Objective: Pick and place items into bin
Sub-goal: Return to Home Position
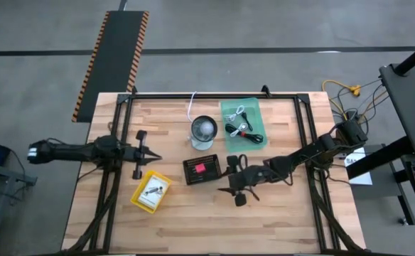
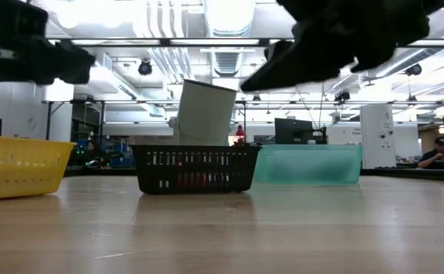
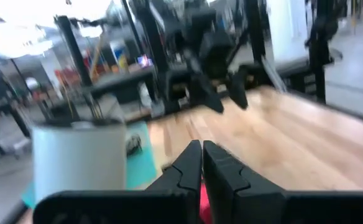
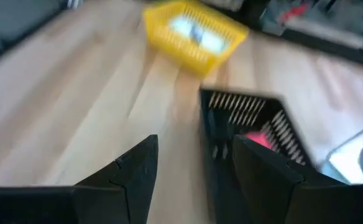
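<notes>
Hovering over table [image 1: 193,220]: right gripper [image 1: 234,186], fingers spread, nothing between them. Black basket [image 1: 190,171] just ahead of fingertips, tiny red cube [image 1: 200,168] inside. Yellow bin [image 1: 138,201] beyond basket, white packets [image 1: 153,190] lying in it. Left gripper [image 1: 149,156]: fingers pressed together, empty, bin near tips, off to one side. Cables [image 1: 241,128] in green tray [image 1: 225,110], well apart from both pairs of fingers.
</notes>
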